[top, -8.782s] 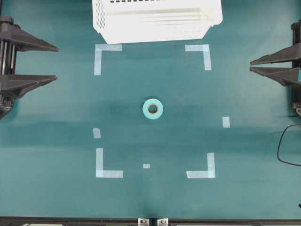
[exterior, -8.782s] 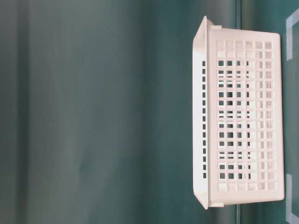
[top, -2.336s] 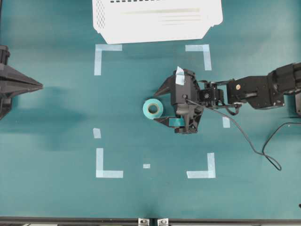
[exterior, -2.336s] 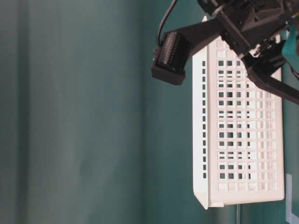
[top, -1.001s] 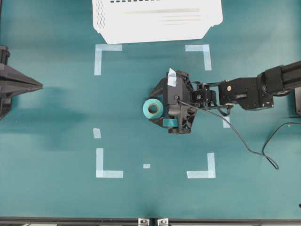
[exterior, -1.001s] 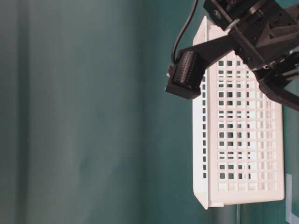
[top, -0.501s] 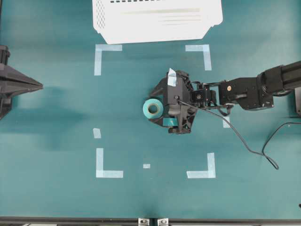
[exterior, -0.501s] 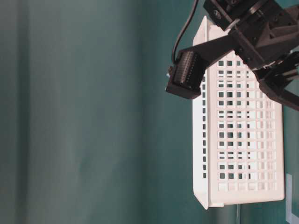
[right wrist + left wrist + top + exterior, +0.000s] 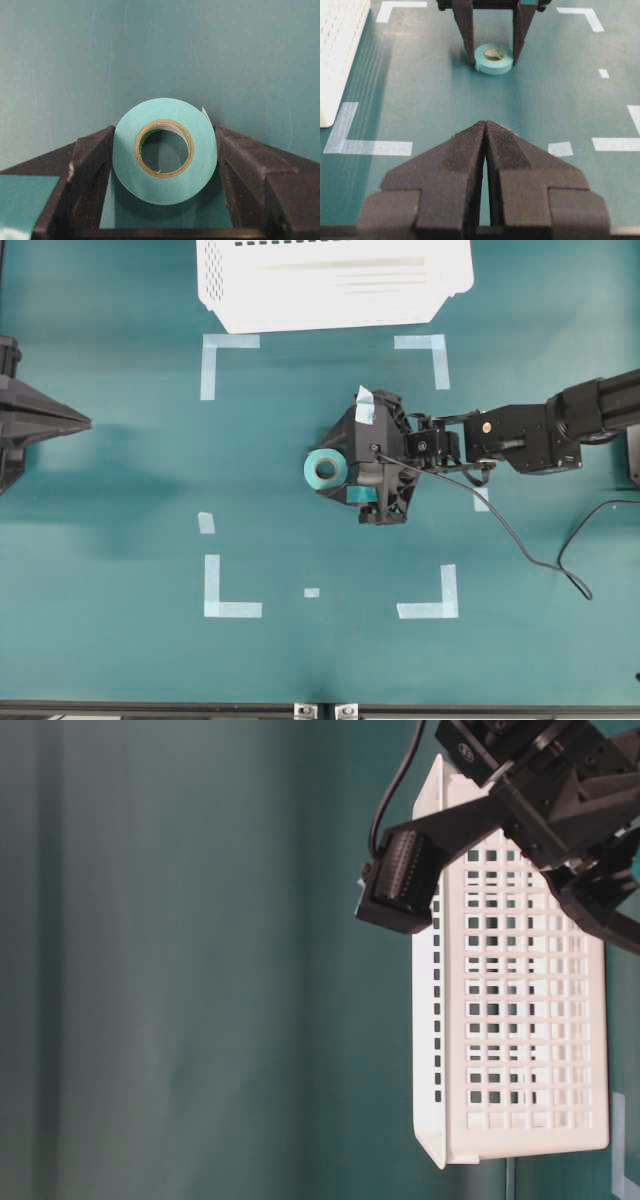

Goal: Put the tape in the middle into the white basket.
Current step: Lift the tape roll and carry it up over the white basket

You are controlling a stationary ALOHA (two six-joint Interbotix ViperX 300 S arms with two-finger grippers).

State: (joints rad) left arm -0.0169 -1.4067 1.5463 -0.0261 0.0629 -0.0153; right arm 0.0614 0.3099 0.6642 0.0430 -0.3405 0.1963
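The light-teal tape [image 9: 323, 469] lies flat on the green table in the middle of the marked square. My right gripper [image 9: 323, 469] reaches in from the right, low at the table, with one finger on each side of the roll. In the right wrist view both fingers [image 9: 95, 160] press against the sides of the tape [image 9: 150, 182]. The left wrist view shows the same grip on the tape [image 9: 493, 57] from across the table. The white basket [image 9: 320, 315] stands at the back edge and is empty. My left gripper [image 9: 85, 422] is shut and parked at the far left.
Pale-blue tape corner marks [image 9: 228, 352] frame the work area, with small strips around them. A black cable [image 9: 530, 550] trails from the right arm over the table. The basket [image 9: 520, 970] fills the table-level view behind the right arm.
The right gripper's fingers have closed inward onto the sides of the tape. The tape has not moved, but the left arm has.
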